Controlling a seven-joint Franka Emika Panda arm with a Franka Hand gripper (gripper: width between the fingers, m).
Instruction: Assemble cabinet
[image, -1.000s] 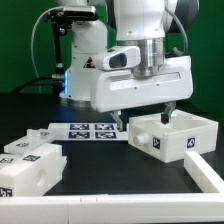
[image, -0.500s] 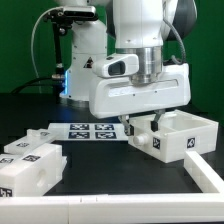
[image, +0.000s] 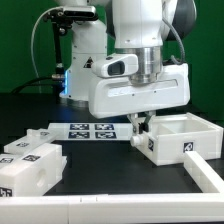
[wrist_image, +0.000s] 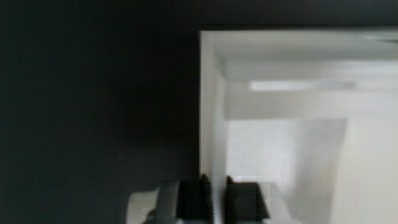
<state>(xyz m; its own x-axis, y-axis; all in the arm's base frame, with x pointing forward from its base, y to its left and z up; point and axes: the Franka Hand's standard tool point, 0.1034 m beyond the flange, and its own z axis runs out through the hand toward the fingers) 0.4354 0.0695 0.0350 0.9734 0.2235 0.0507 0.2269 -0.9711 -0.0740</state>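
Slippage is your risk: the gripper (image: 141, 122) is pinched on the thin left wall of the open cabinet box (image: 178, 140), lower right of the exterior frame; if you drag it, the off-centre hold may let it pivot into the marker board (image: 88, 130)

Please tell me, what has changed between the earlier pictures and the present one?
The gripper came down a little and closed from wide open onto the cabinet box, at its wall toward the exterior view's left. The wrist view shows the fingers together at that wall. The box seems to have turned slightly. The marker board and the loose parts stayed as they were.
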